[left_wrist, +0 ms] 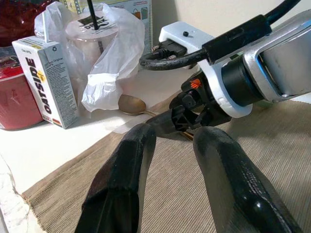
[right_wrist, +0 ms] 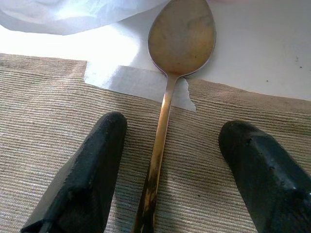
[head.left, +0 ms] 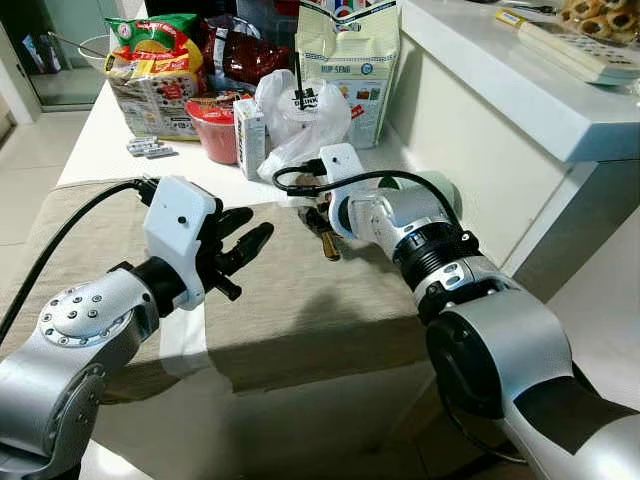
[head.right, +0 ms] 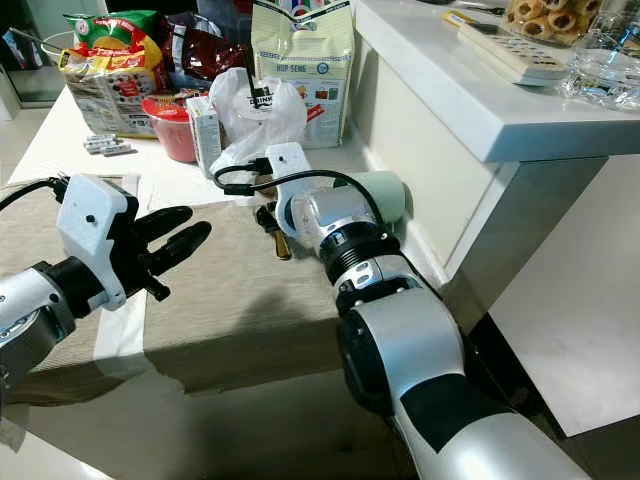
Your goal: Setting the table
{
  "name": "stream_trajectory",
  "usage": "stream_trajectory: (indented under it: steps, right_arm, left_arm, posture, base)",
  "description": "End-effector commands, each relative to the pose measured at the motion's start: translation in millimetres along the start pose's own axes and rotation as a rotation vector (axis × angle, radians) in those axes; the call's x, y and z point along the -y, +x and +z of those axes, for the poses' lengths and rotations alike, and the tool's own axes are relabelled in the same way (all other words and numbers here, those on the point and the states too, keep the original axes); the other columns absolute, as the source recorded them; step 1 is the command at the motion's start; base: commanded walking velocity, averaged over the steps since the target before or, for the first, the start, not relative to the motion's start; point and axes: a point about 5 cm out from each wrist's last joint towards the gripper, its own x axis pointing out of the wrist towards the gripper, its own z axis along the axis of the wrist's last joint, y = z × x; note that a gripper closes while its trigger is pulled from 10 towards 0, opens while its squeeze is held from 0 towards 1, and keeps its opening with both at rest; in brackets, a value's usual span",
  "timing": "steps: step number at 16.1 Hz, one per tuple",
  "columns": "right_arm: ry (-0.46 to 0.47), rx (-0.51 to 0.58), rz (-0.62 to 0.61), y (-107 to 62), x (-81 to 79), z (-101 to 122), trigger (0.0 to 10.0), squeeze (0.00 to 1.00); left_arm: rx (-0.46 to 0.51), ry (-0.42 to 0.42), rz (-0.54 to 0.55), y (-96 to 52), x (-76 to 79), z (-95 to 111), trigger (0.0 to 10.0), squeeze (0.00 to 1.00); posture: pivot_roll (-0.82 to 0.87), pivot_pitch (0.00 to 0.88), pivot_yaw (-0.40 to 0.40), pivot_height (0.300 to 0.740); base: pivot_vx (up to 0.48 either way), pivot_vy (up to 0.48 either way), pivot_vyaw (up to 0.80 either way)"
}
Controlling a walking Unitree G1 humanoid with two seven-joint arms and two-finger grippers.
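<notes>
One gold spoon [right_wrist: 167, 82], tarnished bowl, flat on placemat [right_wrist: 58, 102] between spread right hand [right_wrist: 167, 170] fingers; left hand [left_wrist: 170, 165] parted.

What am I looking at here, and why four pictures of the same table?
It is a humanoid robot with two silver arms, setting a table. Two pictures come from cameras in its head, looking down; the other two come from a camera on each wrist, looking along that arm's black fingers. The right gripper hangs low over a gold spoon, its jaws open on either side of the handle, not yet closed on it. The spoon lies partly on a beige placemat, its bowl on the white table. The left gripper hovers over the mat, jaws open, holding nothing. Behind stand an oat drink carton, a cup in a plastic bag, a red tub and food bags.
</notes>
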Motion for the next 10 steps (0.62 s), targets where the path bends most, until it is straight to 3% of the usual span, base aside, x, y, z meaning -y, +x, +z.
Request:
stream_trajectory:
  steps: [1, 10]
  right_arm:
    - [0.015, -0.125, 0.003, 7.2, -0.2, -28.1, 10.0, 0.0]
    - [-0.028, -0.098, -0.01, 10.7, -3.4, -32.2, 10.0, 0.0]
  left_arm:
    - [0.003, 0.015, -0.008, -1.9, 0.3, 3.6, 10.0, 0.0]
    - [-0.006, 0.026, -0.022, -2.4, -1.0, 4.6, 10.0, 0.0]
  posture:
    - [-0.08, 0.033, -0.034, 0.74]
    - [-0.08, 0.025, -0.015, 0.74]
  base:
    - [0.0, 0.0, 0.0]
    - [0.0, 0.0, 0.0]
